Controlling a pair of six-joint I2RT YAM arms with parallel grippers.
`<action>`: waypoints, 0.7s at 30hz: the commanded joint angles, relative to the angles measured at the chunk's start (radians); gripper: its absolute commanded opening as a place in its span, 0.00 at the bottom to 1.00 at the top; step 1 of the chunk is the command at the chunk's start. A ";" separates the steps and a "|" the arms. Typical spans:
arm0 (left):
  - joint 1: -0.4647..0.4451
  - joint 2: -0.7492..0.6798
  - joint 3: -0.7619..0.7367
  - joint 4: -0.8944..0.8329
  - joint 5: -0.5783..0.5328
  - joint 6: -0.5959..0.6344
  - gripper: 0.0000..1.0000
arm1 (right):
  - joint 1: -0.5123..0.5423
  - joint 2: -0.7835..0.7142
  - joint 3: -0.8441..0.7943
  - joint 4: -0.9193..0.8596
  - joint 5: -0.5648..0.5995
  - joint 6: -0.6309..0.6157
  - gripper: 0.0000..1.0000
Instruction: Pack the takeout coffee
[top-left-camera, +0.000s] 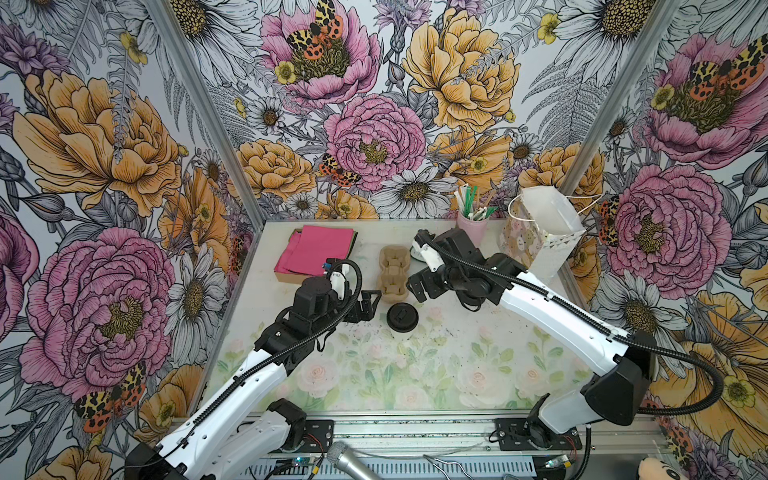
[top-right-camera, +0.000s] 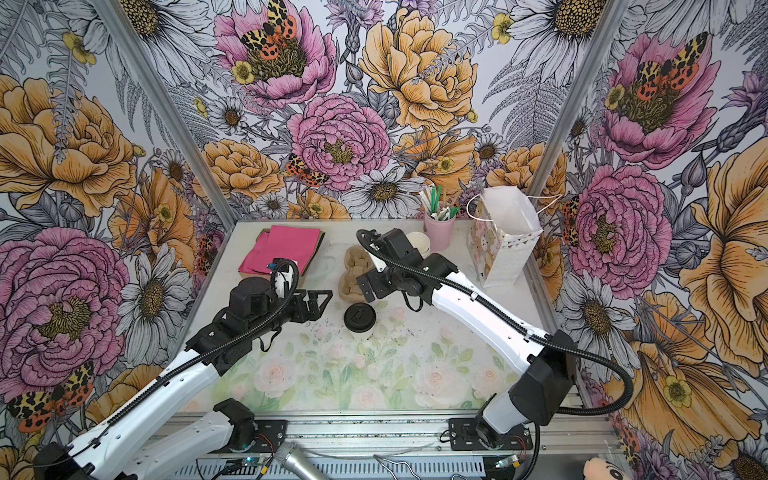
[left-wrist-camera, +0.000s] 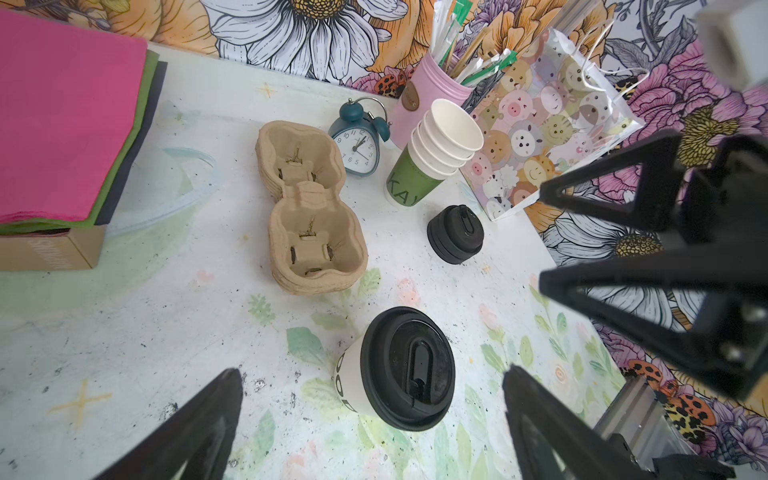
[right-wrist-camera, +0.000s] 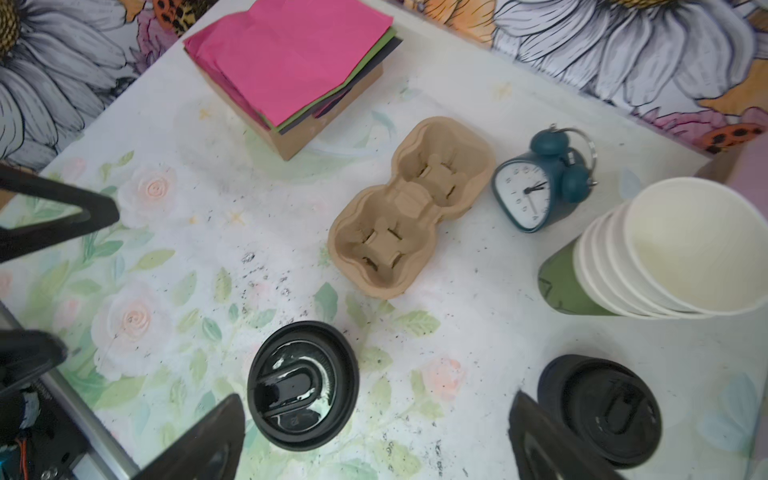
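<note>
The coffee (top-left-camera: 402, 318) stands upright on the tabletop (top-left-camera: 457, 332). The left claw (top-left-camera: 371, 307) at its 9 o'clock and the right claw (top-left-camera: 415, 289) at 1 o'clock are both spread wide, empty.

Floral walls (top-left-camera: 374, 124) (giant blooms), pastel rose tabletop (top-left-camera: 415, 374).

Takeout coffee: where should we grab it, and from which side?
Grip the takeout coffee on its white paper wall just under the black lid, level, from the left. It stands upright, the lid overhangs the wall, and the left gripper is open on that side with bare table between.
</note>
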 joint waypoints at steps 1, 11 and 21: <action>0.014 -0.027 -0.012 -0.004 -0.042 -0.012 0.99 | 0.027 0.049 -0.015 -0.034 -0.042 -0.025 0.99; 0.016 -0.070 -0.034 -0.006 -0.088 -0.030 0.99 | 0.093 0.162 -0.007 -0.058 -0.058 -0.028 1.00; 0.015 -0.070 -0.045 -0.005 -0.090 -0.044 0.99 | 0.116 0.238 0.021 -0.073 -0.002 -0.033 0.99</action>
